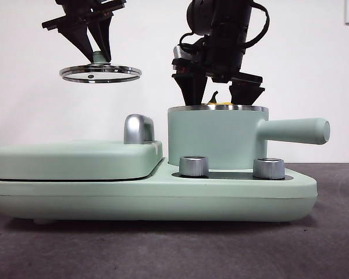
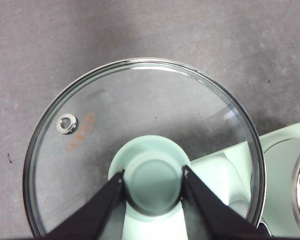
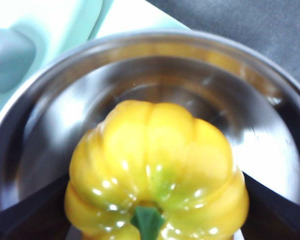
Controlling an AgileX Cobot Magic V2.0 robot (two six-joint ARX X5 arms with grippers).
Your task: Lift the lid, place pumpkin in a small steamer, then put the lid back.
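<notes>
High at the left of the front view, my left gripper [image 1: 98,49] is shut on the mint-green knob [image 2: 152,182] of the lid [image 1: 100,73], a glass disc [image 2: 140,115] with a steel rim, hanging level in the air. My right gripper [image 1: 218,93] reaches down to the rim of the small steamer [image 1: 215,136], a mint-green pot with a long side handle [image 1: 296,131]. Its jaws press both sides of the yellow pumpkin [image 3: 155,160], which hangs inside the steel bowl [image 3: 155,75]. Over the rim only the pumpkin's top [image 1: 224,104] and stem show.
The steamer stands on the right part of a mint-green base [image 1: 151,197] with two steel dials [image 1: 193,165] [image 1: 269,168] in front. On the left of the base lies a wide flat cover [image 1: 75,160] with a chrome handle [image 1: 138,128]. The table is dark grey.
</notes>
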